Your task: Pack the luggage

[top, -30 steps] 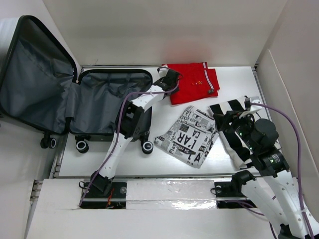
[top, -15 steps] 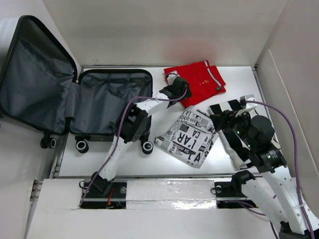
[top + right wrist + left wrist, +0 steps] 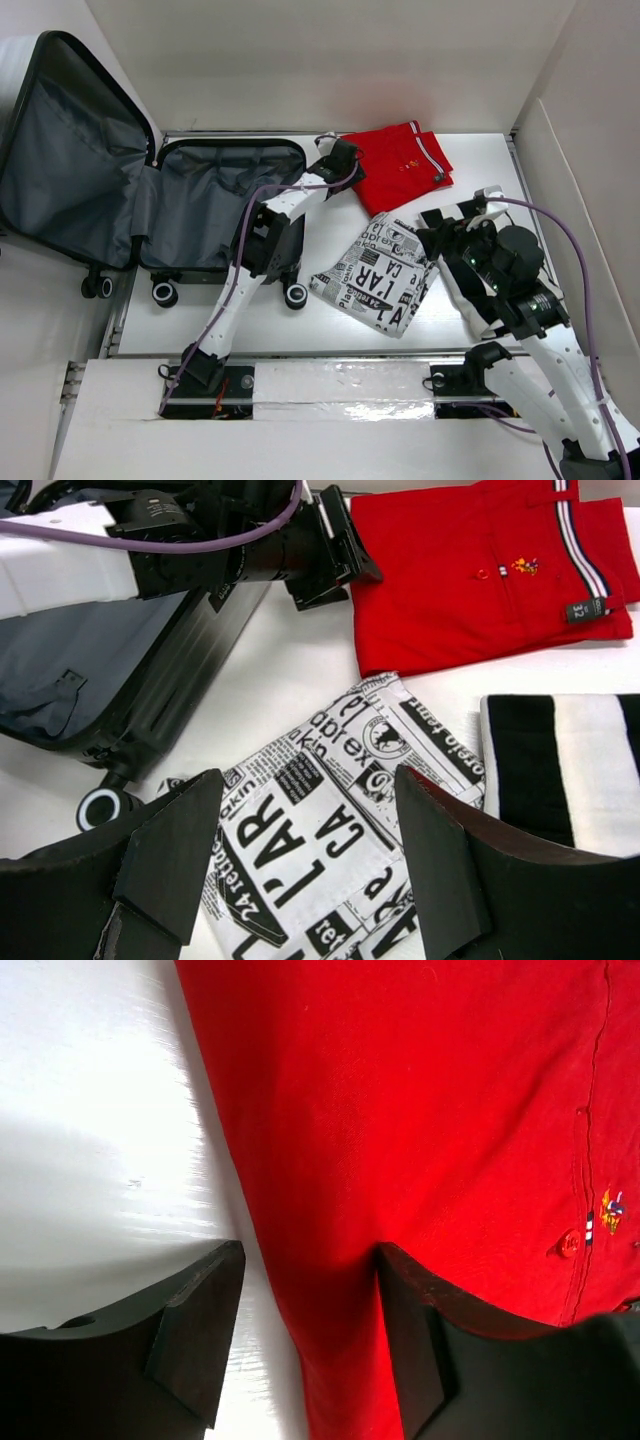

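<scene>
The luggage [image 3: 220, 205] lies open at the left with grey lining, its lid [image 3: 70, 170] leaning back; it also shows in the right wrist view [image 3: 100, 670]. My left gripper [image 3: 340, 160] is open at the left edge of a folded red garment [image 3: 405, 165]. In the left wrist view the left gripper [image 3: 310, 1290] straddles that edge, with one finger over the white table and one over the red garment [image 3: 420, 1110]. My right gripper [image 3: 447, 235] is open and empty above a newspaper-print garment [image 3: 375, 275]. The right wrist view shows the right gripper [image 3: 308, 780] over that print [image 3: 320, 820].
A black-and-white striped garment [image 3: 560, 765] lies right of the newspaper print, partly under my right arm. White walls enclose the table at the back and right [image 3: 560, 150]. The luggage's caster wheels [image 3: 165, 293] face the near edge.
The red garment has slid right and turned a little. My left gripper pushed right with it, then drew back to its left edge. My right arm crept slightly left.
</scene>
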Tool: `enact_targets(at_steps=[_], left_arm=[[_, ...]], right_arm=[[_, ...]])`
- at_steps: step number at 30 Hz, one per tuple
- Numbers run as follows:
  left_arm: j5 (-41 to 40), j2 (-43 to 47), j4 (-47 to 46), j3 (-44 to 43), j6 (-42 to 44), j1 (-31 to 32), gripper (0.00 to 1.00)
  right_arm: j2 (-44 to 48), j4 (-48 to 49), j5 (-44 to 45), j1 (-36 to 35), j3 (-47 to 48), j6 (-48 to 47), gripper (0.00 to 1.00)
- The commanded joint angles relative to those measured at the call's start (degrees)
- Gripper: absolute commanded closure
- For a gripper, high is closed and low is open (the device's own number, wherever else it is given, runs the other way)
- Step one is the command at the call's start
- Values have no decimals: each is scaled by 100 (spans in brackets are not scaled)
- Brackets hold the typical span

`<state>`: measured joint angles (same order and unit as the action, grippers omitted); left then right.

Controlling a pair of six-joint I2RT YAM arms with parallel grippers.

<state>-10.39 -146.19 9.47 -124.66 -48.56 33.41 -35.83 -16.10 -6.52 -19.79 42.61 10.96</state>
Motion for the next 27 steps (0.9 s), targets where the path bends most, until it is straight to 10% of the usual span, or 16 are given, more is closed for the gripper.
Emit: enact_targets(at_steps=[1, 7, 12, 19, 27], left_arm=[[125, -313, 353, -461, -66, 61, 49], [389, -551, 213, -612, -102, 61, 53], [459, -621, -7, -682, -128, 166, 37], [828, -727, -525, -630, -356, 105, 100], [898, 335, -1182, 187, 284, 52, 100]], right_arm=[[-2, 318, -86, 46, 169, -41, 25], [-116, 467, -279, 46, 160, -41, 25], [-213, 678, -508, 46, 125, 3, 25], [-222, 696, -551, 46, 168, 3, 25], [-46, 1029, -543, 46, -86, 55, 26]])
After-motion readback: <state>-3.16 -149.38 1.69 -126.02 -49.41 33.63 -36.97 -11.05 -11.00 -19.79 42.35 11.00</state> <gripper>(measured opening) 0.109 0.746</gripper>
